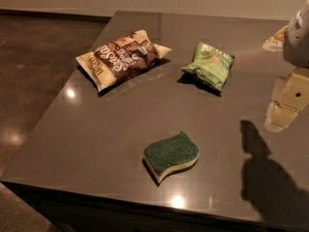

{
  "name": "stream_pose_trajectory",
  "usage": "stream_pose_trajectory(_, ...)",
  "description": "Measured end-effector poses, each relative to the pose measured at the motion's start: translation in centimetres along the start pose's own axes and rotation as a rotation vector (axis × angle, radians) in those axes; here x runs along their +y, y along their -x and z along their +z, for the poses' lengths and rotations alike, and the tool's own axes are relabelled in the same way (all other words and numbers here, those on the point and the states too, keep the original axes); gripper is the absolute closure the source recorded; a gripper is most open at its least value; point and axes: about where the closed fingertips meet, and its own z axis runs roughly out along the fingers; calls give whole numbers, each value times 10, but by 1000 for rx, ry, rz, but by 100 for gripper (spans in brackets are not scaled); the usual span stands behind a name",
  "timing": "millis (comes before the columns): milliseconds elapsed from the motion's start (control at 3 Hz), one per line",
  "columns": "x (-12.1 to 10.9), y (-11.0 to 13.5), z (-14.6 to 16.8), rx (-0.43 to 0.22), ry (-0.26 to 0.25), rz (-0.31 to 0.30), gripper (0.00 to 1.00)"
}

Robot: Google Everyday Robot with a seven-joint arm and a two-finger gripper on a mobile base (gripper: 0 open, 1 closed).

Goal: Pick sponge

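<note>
The sponge (171, 155) lies flat on the dark table (96, 139) near its front edge; it is wavy, with a dark green scouring top over pale yellow foam. My gripper (285, 111) hangs at the right edge of the view, above the table and well to the right of the sponge, not touching it. It holds nothing that I can see. Its shadow falls on the table at the lower right.
A brown and cream snack bag (121, 58) lies at the back left. A crinkled green snack bag (210, 65) lies at the back middle. A pale finger of my gripper shows partly at the far right edge. The floor drops away to the left of the table.
</note>
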Motion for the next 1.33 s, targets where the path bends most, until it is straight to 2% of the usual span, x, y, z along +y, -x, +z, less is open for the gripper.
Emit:
stream_pose_trajectory(333,0,0,0,0,0,0,0)
stream_pose_trajectory(667,9,9,6,-6,25,-45,0)
stream_pose_trajectory(1333,49,54,46,-52,143,-240,0)
